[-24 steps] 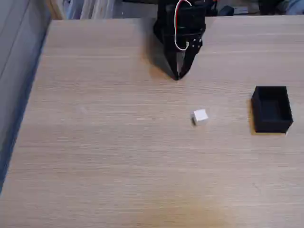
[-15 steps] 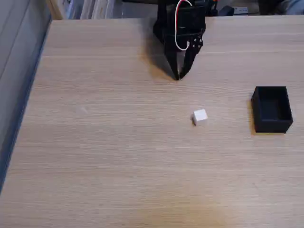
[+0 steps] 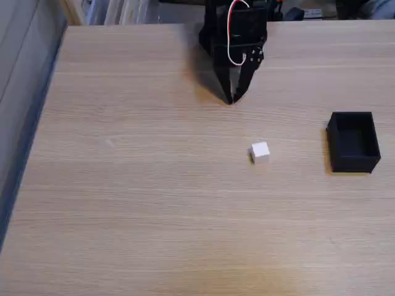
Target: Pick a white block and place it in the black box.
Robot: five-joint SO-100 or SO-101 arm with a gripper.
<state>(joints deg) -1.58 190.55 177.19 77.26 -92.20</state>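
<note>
A small white block (image 3: 260, 152) lies on the wooden table (image 3: 142, 185), a little right of centre in the fixed view. The black box (image 3: 353, 141) stands open-topped near the right edge, empty inside. My black gripper (image 3: 232, 98) hangs at the back of the table, its fingertips pointing down and meeting at a point, shut with nothing in it. It is well behind the block and slightly to its left, and far left of the box.
The table's left edge (image 3: 37, 123) runs along a grey wall. Shelves and clutter (image 3: 117, 9) line the back behind the arm's base. A red and white cable (image 3: 231, 37) loops over the gripper body.
</note>
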